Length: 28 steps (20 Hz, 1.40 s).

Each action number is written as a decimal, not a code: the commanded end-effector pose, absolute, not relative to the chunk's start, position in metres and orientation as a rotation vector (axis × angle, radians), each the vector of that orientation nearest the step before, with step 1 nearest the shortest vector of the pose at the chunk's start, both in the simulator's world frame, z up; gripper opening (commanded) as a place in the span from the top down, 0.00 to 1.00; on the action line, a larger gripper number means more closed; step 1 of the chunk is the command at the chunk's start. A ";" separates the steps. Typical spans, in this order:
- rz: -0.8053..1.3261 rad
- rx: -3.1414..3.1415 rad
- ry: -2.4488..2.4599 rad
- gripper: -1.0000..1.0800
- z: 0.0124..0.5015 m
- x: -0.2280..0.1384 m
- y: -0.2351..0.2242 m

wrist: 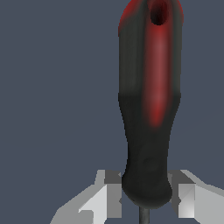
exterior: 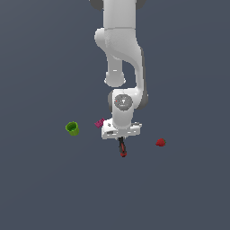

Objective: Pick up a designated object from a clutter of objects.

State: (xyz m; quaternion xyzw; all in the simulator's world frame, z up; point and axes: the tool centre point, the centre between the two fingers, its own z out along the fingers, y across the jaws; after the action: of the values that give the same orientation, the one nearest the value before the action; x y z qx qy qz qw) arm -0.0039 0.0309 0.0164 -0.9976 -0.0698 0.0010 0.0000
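Observation:
The screwdriver [exterior: 122, 148], with a red and black handle, lies just below the arm's white hand in the exterior view. In the wrist view its handle [wrist: 151, 96] fills the frame, and the thin dark shaft starts at the picture's edge. My gripper [exterior: 121, 137] is down over it. The two fingers [wrist: 107, 197] stand close on either side of the handle's black narrow end, and the gripper [wrist: 148, 199] is shut on it. The green cup [exterior: 72, 128], the magenta flat brick [exterior: 99, 122] and the red strawberry [exterior: 161, 142] sit apart on the floor.
The cup is far toward the exterior view's left, and the brick sits beside the hand, partly hidden by it. The strawberry is toward the exterior view's right. The floor is plain dark grey.

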 end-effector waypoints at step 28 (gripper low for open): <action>0.001 -3.134 -0.220 1.00 0.249 0.012 0.016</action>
State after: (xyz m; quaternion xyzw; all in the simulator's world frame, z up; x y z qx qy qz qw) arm 0.0107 0.0166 0.2322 -0.9976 -0.0698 0.0002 0.0001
